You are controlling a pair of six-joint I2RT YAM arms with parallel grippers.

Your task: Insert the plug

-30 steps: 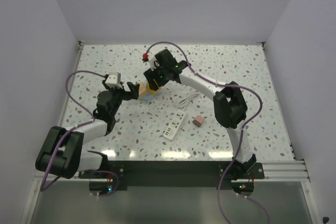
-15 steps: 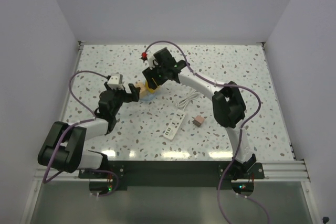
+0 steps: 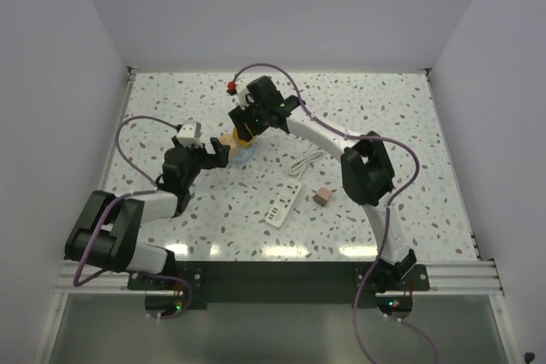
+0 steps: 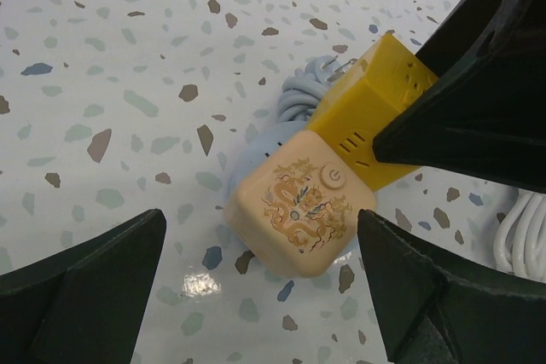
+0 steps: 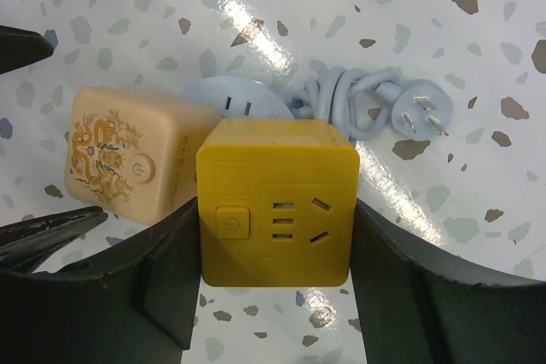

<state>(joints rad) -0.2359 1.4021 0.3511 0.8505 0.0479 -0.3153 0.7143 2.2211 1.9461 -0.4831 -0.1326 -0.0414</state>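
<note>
While the right gripper (image 5: 275, 219) clamps the yellow cube (image 5: 290, 181) and the left gripper (image 4: 260, 266) gapes open around the peach cube (image 4: 299, 206), the plug (image 3: 322, 196) lies ungrasped beside the yellow cube; next, seemingly, the left gripper must move in on the peach cube.

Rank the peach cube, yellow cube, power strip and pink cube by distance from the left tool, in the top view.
1. peach cube, right at the left tool's tips.
2. yellow cube, just beyond, to the right.
3. power strip, mid-table.
4. pink cube, right of the strip.
</note>
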